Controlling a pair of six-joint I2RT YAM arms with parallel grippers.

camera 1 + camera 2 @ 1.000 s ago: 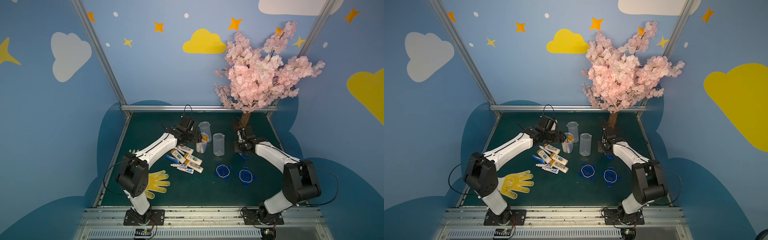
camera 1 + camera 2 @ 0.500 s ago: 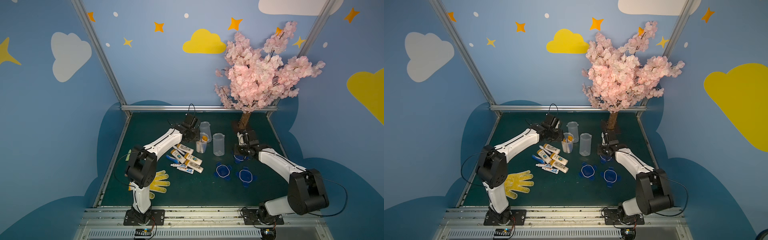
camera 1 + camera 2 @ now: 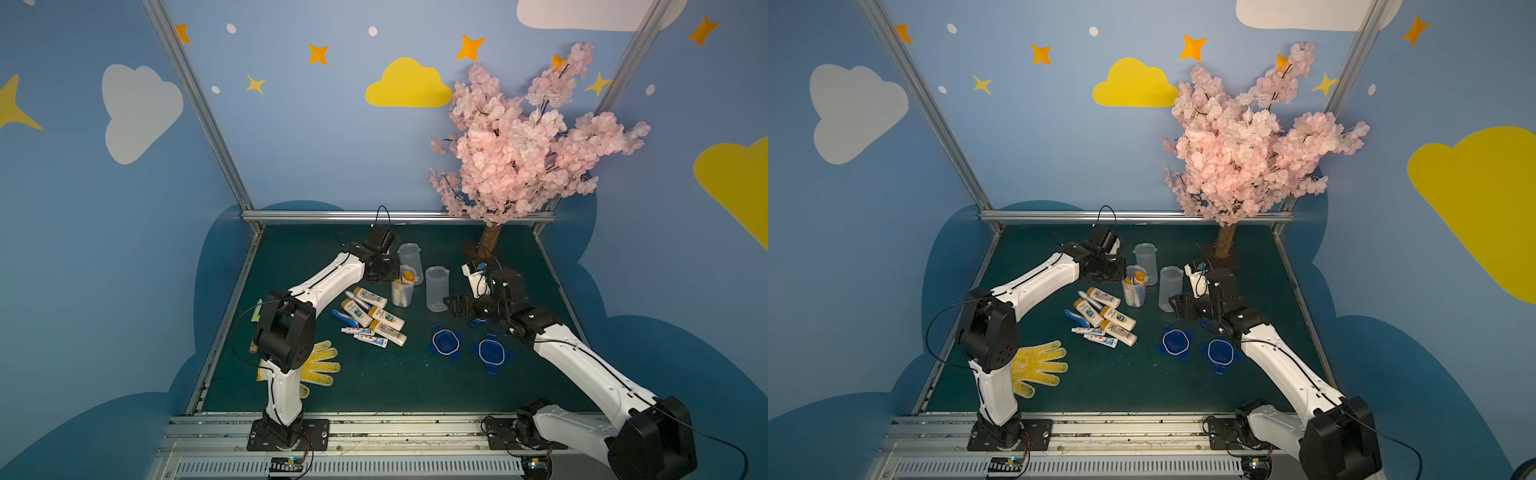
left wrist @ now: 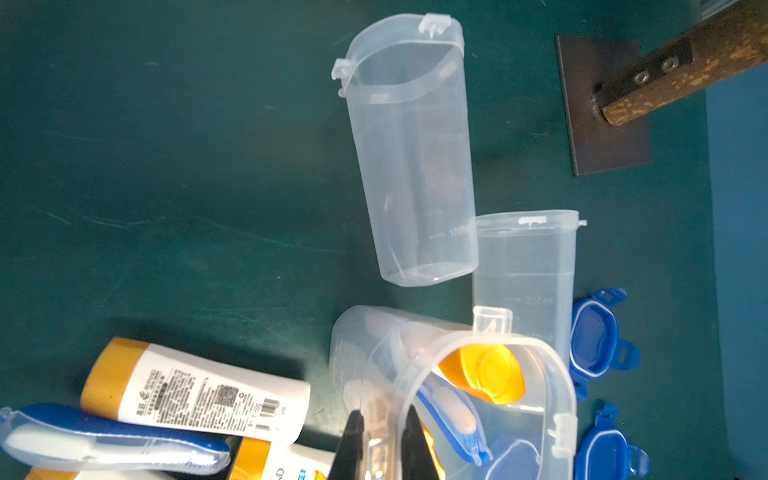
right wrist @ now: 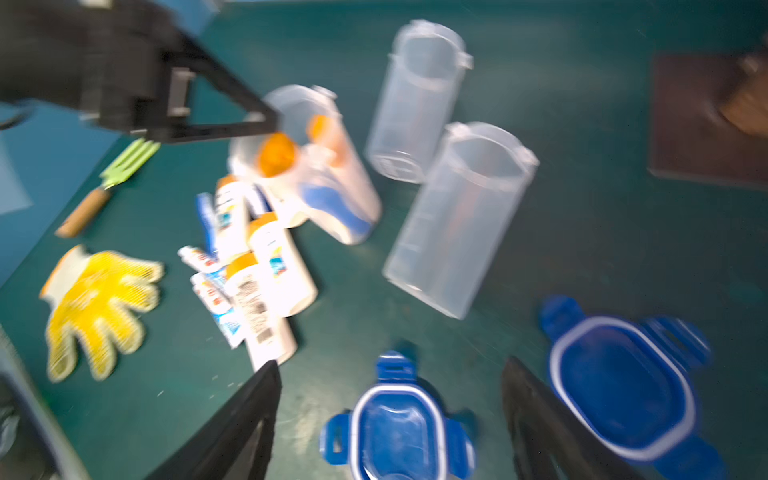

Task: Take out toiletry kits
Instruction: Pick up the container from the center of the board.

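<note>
While left end effector point(image 4: 383, 415) pinches the jar point(image 4: 478, 338) rim, toiletry kit point(image 4: 486, 370) inside beside its tips, right end effector point(image 5: 390, 363) spread.

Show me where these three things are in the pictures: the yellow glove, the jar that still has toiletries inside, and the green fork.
yellow glove point(image 3: 1032, 368): a top view, on the palm.
filled jar point(image 3: 1133, 297): a top view, on the lower wall.
green fork point(image 5: 129, 161): right wrist view, on the tines.

You're looking at white bottles point(image 3: 386, 318) with yellow-orange caps, blue-and-white toothbrushes point(image 3: 344, 318), blue lids point(image 3: 446, 341) rimmed in white, clear jars point(image 3: 436, 286), a yellow dotted glove point(image 3: 318, 365), a dark green mat point(image 3: 374, 386) and a pink-blossomed tree point(image 3: 528, 145).
</note>
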